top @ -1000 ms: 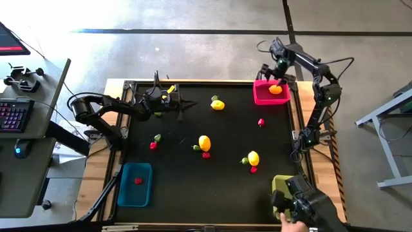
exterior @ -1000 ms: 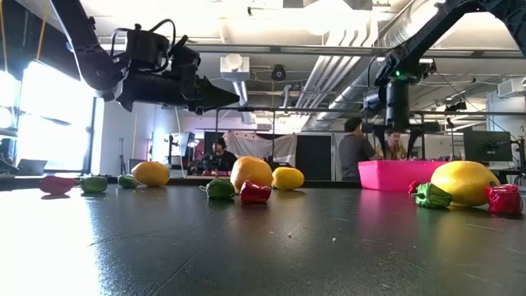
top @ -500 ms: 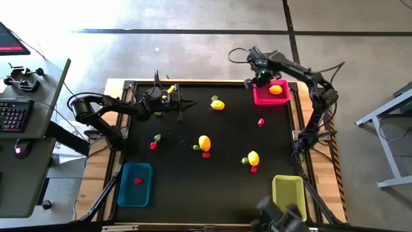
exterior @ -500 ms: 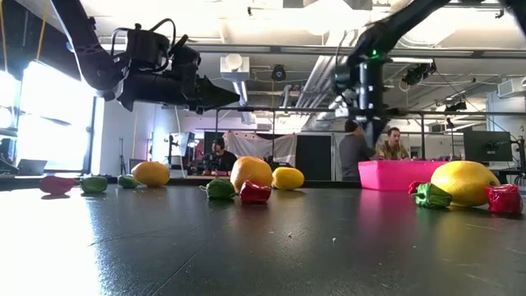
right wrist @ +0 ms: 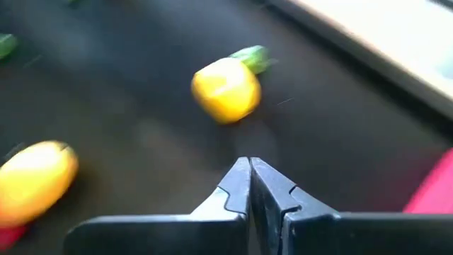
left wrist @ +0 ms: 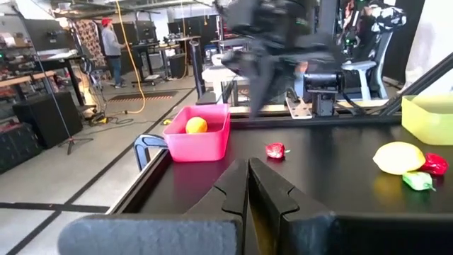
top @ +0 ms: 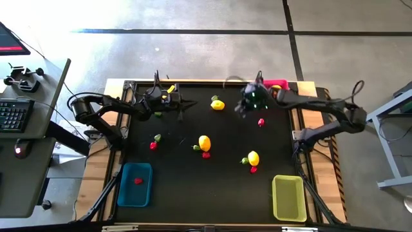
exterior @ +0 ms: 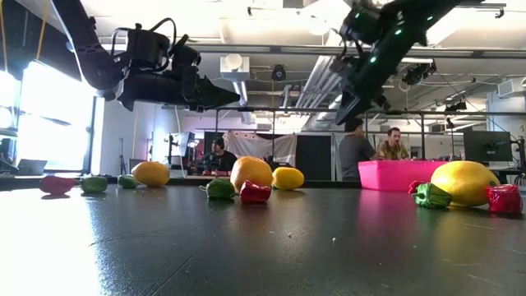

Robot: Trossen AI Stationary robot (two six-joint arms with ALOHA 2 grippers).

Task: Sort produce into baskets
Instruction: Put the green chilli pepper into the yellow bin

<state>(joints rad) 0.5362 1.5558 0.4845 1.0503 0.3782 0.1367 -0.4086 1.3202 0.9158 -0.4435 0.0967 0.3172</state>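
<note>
Black matting (top: 193, 180) covers the table, with a concrete floor all round and a desk with a keyboard (top: 14, 115) off to one side. Over the mat's far edge the left gripper (top: 188, 103) hangs above the surface, its two dark fingers (left wrist: 248, 185) pressed together and empty. The right gripper (top: 242, 107) is out over the mat near the far right corner, blurred from above; its fingers (right wrist: 249, 185) meet tip to tip with nothing between them. Just beside it sits the pink-red plastic basket (top: 278, 84), mostly hidden by the arm from above, and the left wrist view shows an orange-yellow toy fruit (left wrist: 196, 125) inside it. A yellow lemon-like piece (top: 218, 104) with a green leaf lies near the right gripper, and a small red piece (top: 261, 122) sits close by. Two more yellow pieces (top: 205, 142) (top: 253, 158) lie mid-table with red and green bits touching them. The blue basket (top: 135, 184) at the near left holds one red piece (top: 138, 181); the yellow-green basket (top: 288, 197) stands at the near right.
</note>
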